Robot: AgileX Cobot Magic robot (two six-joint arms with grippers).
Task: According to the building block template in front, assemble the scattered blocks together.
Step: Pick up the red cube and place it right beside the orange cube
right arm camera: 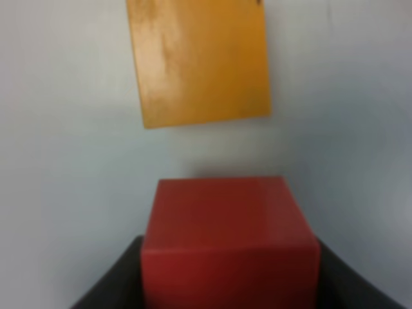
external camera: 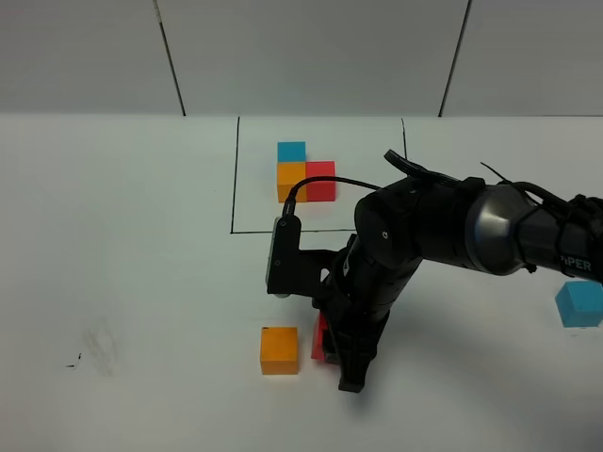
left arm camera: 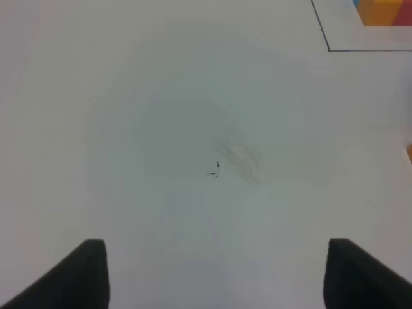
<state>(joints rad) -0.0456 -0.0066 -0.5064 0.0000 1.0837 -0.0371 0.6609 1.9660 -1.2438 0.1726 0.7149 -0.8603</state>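
The red block (external camera: pixel 321 345) was gripped between the closed fingers of the right pincer (external camera: pixel 334 350), at the near middle of the table (external camera: pixel 141 235). The orange block (external camera: pixel 279 350) lay just to its left, parted by a narrow gap and turned slightly askew. In the template (external camera: pixel 305 172), framed at the far side, red was set touching orange's right face, so a leftward push was judged due. The blue block (external camera: pixel 578 304) sat well apart, far right. The left pincer (left arm camera: pixel 215 277) was held open, nothing between its fingers. No containers were seen.
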